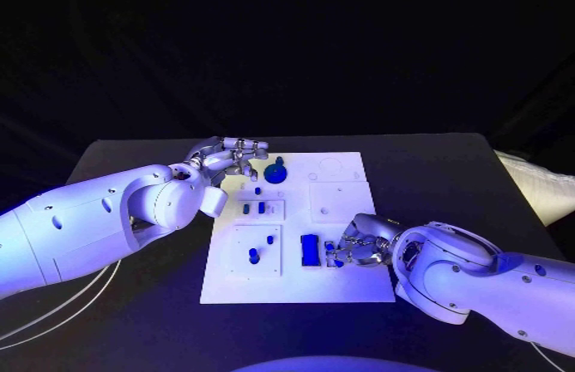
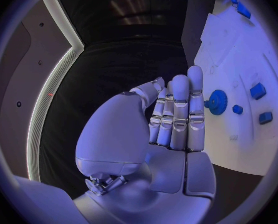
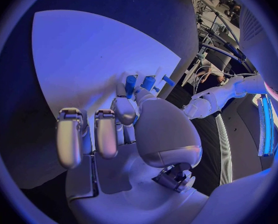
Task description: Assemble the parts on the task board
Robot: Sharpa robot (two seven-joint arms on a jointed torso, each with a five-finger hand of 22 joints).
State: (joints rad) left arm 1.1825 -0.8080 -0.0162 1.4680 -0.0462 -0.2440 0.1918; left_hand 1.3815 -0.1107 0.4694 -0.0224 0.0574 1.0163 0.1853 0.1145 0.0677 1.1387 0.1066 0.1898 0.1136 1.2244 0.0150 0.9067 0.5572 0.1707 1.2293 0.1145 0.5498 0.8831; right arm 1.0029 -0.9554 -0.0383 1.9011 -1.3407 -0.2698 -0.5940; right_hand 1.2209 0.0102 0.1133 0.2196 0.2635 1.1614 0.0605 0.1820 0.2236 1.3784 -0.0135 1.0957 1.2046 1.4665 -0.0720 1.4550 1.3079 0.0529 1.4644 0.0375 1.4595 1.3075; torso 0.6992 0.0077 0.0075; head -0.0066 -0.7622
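Note:
The white task board (image 1: 341, 198) lies in the middle of the black table. A blue gear (image 1: 276, 173) sits near its far left corner, and my left hand (image 1: 228, 158) hovers just left of it, holding nothing. In the left wrist view the left hand's fingers (image 2: 179, 114) are straight and close together beside the gear (image 2: 217, 102). My right hand (image 1: 360, 246) hovers over the board's near right part, beside an upright blue block (image 1: 311, 249). Its thumb and a finger pinch a small blue part (image 3: 131, 84) while the other fingers (image 3: 70, 137) are curled in.
Several small blue parts (image 1: 254, 208) stand in the plates on the board's left half, with two more (image 1: 254, 256) nearer the front. They also show past the gear as small blue parts (image 2: 258, 90). Black table surrounds the board on all sides.

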